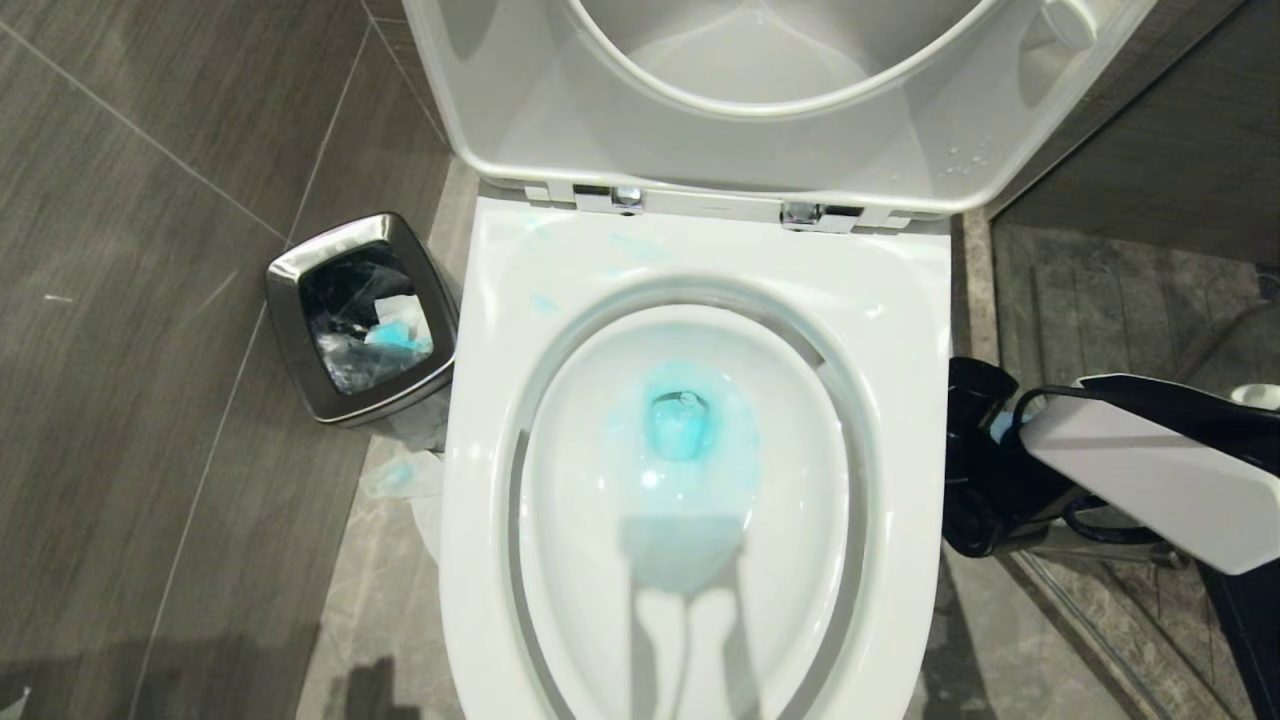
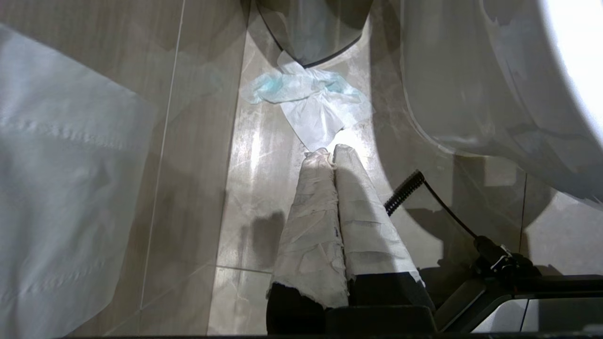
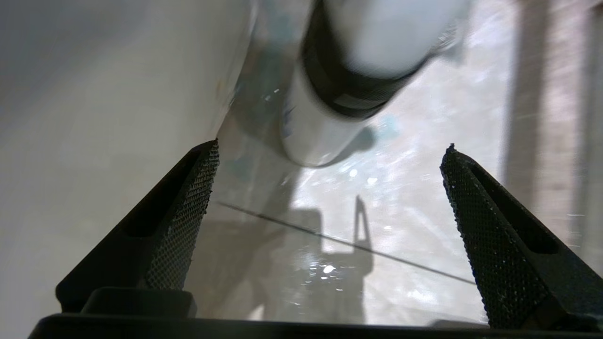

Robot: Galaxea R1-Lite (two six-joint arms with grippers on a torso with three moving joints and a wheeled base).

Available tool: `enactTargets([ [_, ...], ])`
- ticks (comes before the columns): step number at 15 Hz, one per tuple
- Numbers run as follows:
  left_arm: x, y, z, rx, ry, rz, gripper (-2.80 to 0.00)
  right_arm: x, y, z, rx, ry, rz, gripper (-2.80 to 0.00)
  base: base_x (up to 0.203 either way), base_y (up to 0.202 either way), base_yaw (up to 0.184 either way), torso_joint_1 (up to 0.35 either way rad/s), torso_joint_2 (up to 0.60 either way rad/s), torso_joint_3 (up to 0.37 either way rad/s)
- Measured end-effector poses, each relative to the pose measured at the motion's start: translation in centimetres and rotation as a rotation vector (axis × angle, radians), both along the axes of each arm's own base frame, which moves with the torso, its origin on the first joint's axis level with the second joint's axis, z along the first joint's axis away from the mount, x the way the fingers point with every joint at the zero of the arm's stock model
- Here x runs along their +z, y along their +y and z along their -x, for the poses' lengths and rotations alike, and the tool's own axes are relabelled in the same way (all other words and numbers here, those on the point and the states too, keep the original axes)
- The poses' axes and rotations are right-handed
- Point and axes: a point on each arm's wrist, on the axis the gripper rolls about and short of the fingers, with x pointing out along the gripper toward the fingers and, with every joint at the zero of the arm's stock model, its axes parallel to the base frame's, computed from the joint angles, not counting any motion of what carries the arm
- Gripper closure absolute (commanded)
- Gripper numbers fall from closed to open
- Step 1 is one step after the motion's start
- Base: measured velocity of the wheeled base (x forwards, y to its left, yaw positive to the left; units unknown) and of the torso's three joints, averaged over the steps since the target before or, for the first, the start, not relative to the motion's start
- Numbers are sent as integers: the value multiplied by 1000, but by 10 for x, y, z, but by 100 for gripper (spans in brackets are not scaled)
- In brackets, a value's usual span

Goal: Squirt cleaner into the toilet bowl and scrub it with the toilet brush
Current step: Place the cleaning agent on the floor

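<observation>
In the head view the toilet bowl [image 1: 905,300] fills the middle of the picture, a glossy white oval basin with a wide flat rim. Its seat and lid [image 1: 500,90] stand raised behind it on chrome hinges [image 1: 610,197]. The cleaner [image 1: 685,425] shows as bright turquoise water pooled at the bottom of the basin, with a paler aqua haze spreading around it. Faint blue smears mark the rim near the hinges on the robot's left. A small steel waste bin [image 1: 300,330] stands on the grey tiled floor [image 1: 150,400] just to the left of the bowl, with crumpled paper inside. The right arm [image 1: 1140,470] reaches in low beside the bowl's right flank, its white shell and black wrist visible, but its fingers are hidden from here.

The left wrist view shows the left gripper [image 2: 328,151] hanging above the floor beside the bowl's outer wall [image 2: 471,94]. Its fingers [image 2: 311,226], wrapped in white covering, are pressed together with nothing between them. A crumpled tissue [image 2: 311,101] with blue stains lies on the floor beyond the fingertips, at the foot of the bin.

The right wrist view shows the right gripper [image 3: 330,162] with its black textured fingers [image 3: 188,221] spread wide and empty. Ahead of them stands a blurred white cylinder with a black band [image 3: 344,80], close to the bowl's white side [image 3: 103,117] on the wet, shiny floor. I cannot tell what this cylinder is.
</observation>
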Motion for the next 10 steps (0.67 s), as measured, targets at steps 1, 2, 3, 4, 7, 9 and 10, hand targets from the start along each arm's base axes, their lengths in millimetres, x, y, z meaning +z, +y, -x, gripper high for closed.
enactTargets([
  [1,0,0,0,0,0,0,0,1,-1,4,-2,-1,-1,-280,0,0,0,2,8,115],
  [2,0,0,0,0,0,0,0,3,-2,8,-2,-3,-1,-280,0,0,0,2,5,61],
  [3,0,0,0,0,0,-1,0,4,-2,11,-2,2,-1,-280,0,0,0,7,2,41],
  [4,0,0,0,0,-1,-1,0,5,-3,13,-2,3,0,-280,0,0,0,1,2,31],
  [7,0,0,0,0,0,0,0,12,-5,22,-5,9,2,-280,0,0,0,0,0,0],
  [9,0,0,0,0,0,1,0,21,-7,30,-10,6,3,-280,0,0,0,0,0,0],
  [10,0,0,0,0,0,1,0,27,-9,35,-12,3,3,-280,0,0,0,0,0,0],
])
